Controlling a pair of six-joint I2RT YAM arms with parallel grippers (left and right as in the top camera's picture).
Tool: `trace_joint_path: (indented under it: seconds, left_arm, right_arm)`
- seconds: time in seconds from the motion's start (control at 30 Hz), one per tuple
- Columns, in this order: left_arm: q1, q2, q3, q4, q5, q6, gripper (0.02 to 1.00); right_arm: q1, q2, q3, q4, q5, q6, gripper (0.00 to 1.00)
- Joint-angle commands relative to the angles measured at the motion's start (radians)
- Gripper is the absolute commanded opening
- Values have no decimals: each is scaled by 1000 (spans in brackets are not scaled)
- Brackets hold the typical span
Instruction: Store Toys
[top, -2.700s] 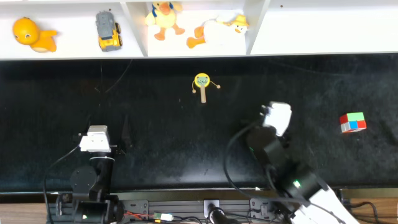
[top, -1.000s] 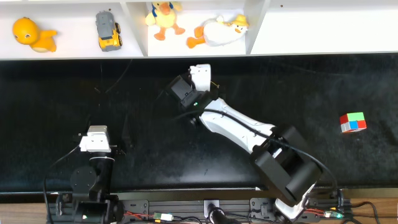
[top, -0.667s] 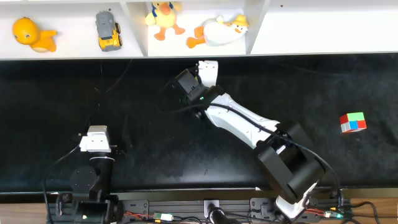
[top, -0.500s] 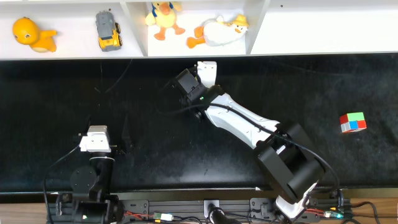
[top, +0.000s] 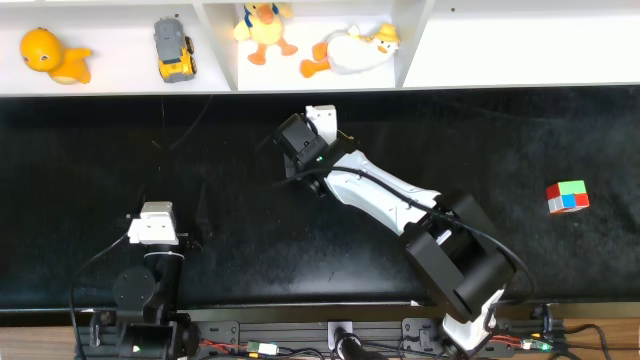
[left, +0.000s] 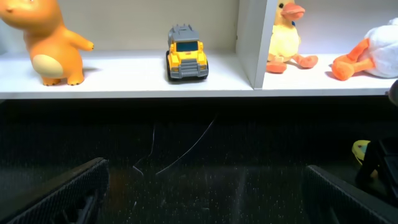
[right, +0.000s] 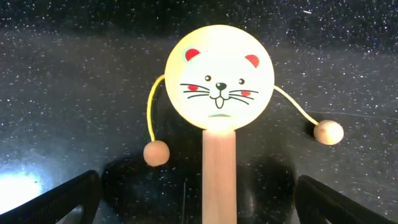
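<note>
A small rattle drum (right: 219, 78) with a yellow cat face, a wooden handle (right: 219, 174) and two beads on strings lies on the black table. My right gripper (right: 199, 211) hovers open right above it, one finger on each side of the handle, touching nothing. In the top view the right gripper (top: 303, 140) covers the drum, just in front of the white shelf (top: 500, 60). The left wrist view catches the drum's yellow edge (left: 360, 150) beside that gripper. My left gripper (top: 160, 212) rests open and empty near its base.
The shelf (left: 124, 84) holds an orange figure (top: 55, 55), a yellow truck (top: 174, 50), a yellow duck plush (top: 262, 30) and a white duck plush (top: 350, 50). A coloured cube (top: 567, 196) lies at the table's right. The shelf's right compartment has free room.
My right arm swung from the table's right front across to the rattle drum and settled over it, shifting slightly left and nearer in the last half second. The left arm stayed still.
</note>
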Motion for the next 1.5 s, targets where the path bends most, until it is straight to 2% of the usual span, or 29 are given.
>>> trace_joint_path:
  seconds: [0.03, 0.07, 0.1, 0.13, 0.23, 0.47, 0.6, 0.7, 0.83, 1.0, 1.13, 1.5]
  left_arm:
    - [-3, -10, -2, -3, 9, 19, 996]
    - [-3, -10, -2, -3, 9, 19, 998]
    - [-3, -10, -1, -3, 9, 19, 996]
    - [-3, -10, -2, -3, 9, 19, 998]
    - [-3, -10, -1, -3, 9, 19, 998]
    - [-3, -10, -1, -3, 9, 19, 998]
    - [-3, -10, -2, -3, 9, 19, 998]
    - [-3, -10, -1, -3, 9, 19, 998]
    - [-3, -10, -1, -3, 9, 19, 998]
    - [-3, -10, -1, -3, 9, 19, 998]
    - [-3, -10, -2, -3, 9, 19, 998]
    - [-3, -10, -1, -3, 9, 19, 998]
  right_arm:
    - [7, 26, 18, -4, -17, -12, 976]
    - [7, 26, 18, -5, -18, -12, 928]
    - [7, 26, 18, -5, -18, -12, 851]
    - [7, 26, 18, -6, -18, -12, 733]
    - [7, 26, 18, -7, -18, -11, 527]
    - [7, 25, 18, -7, -18, -11, 226]
    - [7, 23, 18, -7, -23, -11, 108]
    - [7, 8, 18, -9, -25, -11, 69]
    - [2, -54, 18, -41, 1, -12, 99]
    - [-1, -140, 0, -209, 39, -11, 69]
    - [-25, -243, -61, -249, 57, -10, 49]
    - [-211, -652, -328, -248, 92, -32, 53]
